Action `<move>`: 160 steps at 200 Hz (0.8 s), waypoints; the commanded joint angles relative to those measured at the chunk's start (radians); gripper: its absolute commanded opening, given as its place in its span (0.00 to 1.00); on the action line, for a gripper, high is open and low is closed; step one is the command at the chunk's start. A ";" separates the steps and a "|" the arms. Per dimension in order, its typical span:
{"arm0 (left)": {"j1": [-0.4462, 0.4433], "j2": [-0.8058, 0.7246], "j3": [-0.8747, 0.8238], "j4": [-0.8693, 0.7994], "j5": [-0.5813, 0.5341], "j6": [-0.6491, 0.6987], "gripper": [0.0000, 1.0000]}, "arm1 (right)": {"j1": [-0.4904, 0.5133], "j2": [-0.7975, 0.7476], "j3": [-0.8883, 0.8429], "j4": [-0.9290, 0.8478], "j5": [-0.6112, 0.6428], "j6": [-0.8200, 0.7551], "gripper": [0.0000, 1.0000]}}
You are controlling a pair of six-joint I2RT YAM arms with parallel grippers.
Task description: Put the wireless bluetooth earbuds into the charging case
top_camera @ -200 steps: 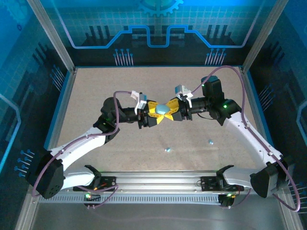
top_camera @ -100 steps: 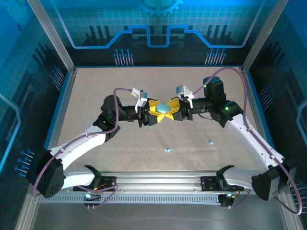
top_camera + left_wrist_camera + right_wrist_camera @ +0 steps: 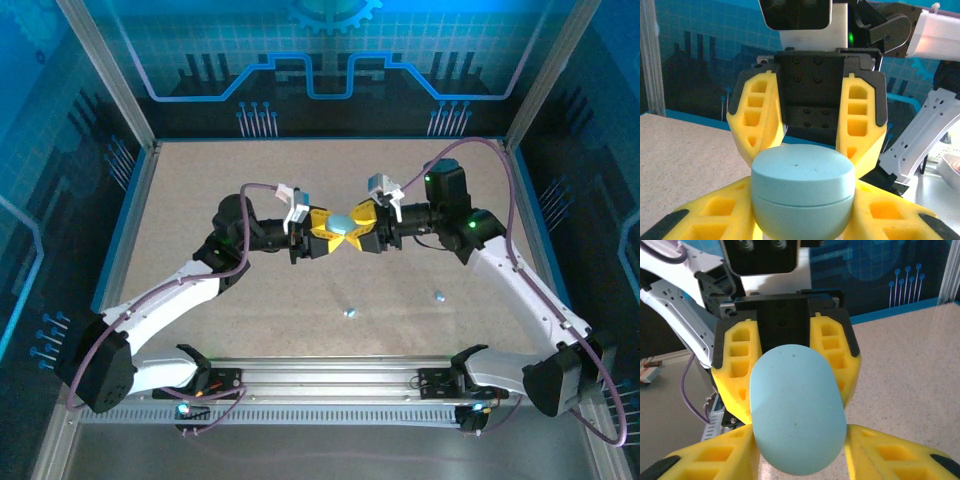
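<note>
Left gripper pinches the charging case mid-air; right gripper flanks it, gripping or loose I cannot tell. It wants one firm hold before any release; earbuds lie on the table nearward of the case

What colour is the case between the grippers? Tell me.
The case is light blue, clearest in the left wrist view.

Bright, even light with a blue cast; wrist views sharp up close, backgrounds soft.
</note>
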 commanded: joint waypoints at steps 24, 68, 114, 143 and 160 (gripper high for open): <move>-0.011 -0.030 0.014 -0.063 0.079 0.061 0.29 | -0.045 0.016 0.042 0.056 0.030 0.084 0.50; -0.010 -0.030 0.013 -0.053 0.083 0.052 0.30 | -0.044 0.000 0.023 0.087 0.134 0.095 0.50; -0.011 -0.020 0.001 0.008 0.085 0.010 0.30 | 0.016 -0.012 0.021 0.055 0.161 -0.033 0.44; -0.010 -0.008 0.000 0.040 0.097 -0.015 0.30 | 0.041 0.000 0.035 0.038 0.164 -0.076 0.37; -0.009 -0.006 -0.004 0.037 0.095 -0.013 0.31 | 0.040 -0.001 0.039 0.042 0.161 -0.076 0.31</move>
